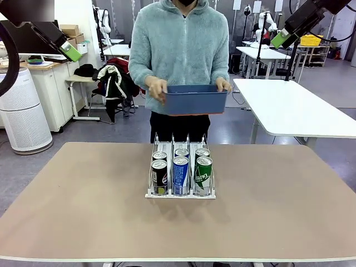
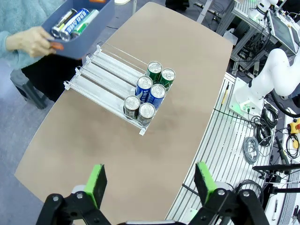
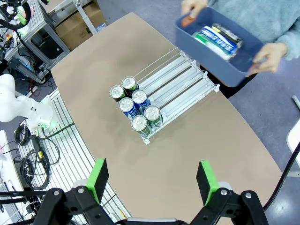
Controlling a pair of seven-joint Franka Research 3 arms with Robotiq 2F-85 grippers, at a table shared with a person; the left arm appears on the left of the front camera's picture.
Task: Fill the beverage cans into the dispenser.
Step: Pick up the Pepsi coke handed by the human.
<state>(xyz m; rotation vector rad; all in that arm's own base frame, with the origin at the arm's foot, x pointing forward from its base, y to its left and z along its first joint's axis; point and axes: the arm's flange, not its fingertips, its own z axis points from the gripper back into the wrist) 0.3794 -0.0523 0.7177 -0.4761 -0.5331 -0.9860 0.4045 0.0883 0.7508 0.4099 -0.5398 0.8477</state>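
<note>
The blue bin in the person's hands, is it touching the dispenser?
Apart. The front view shows the blue bin held up, with a clear gap above the dispenser.

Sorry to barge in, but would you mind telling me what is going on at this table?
A person at the far side holds a dark-blue bin with more beverage cans lying in it. The dispenser on the table already carries six cans at its near end, two per lane: black, blue, green. The left gripper and right gripper hang open high above the table, holding nothing.
</note>
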